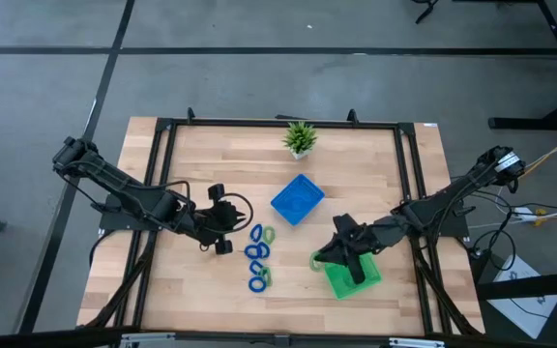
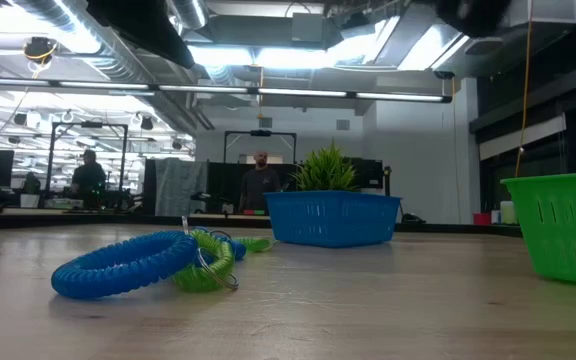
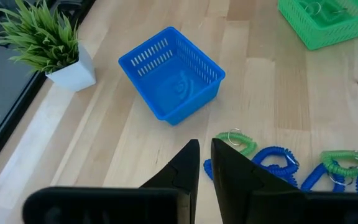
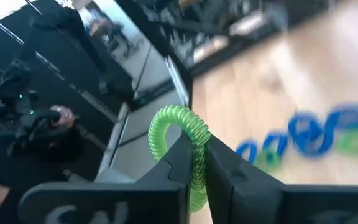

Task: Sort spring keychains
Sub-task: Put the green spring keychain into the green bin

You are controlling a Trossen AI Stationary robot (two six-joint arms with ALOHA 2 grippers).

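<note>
Right gripper (image 4: 196, 163) is clenched on a green coil keychain (image 4: 180, 134), hanging above the green tray (image 1: 354, 277). Left gripper (image 3: 205, 163), nearly closed and empty, points at the other keychains (image 1: 258, 257) lying just ahead on the desk (image 1: 201, 155). They look light, springy and soft: pinch one across its coil.

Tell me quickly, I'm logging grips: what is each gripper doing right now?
Left gripper: closed, nothing between its fingers, just short of the keychain pile.
Right gripper: closed on a green spring keychain, over the green tray.
</note>
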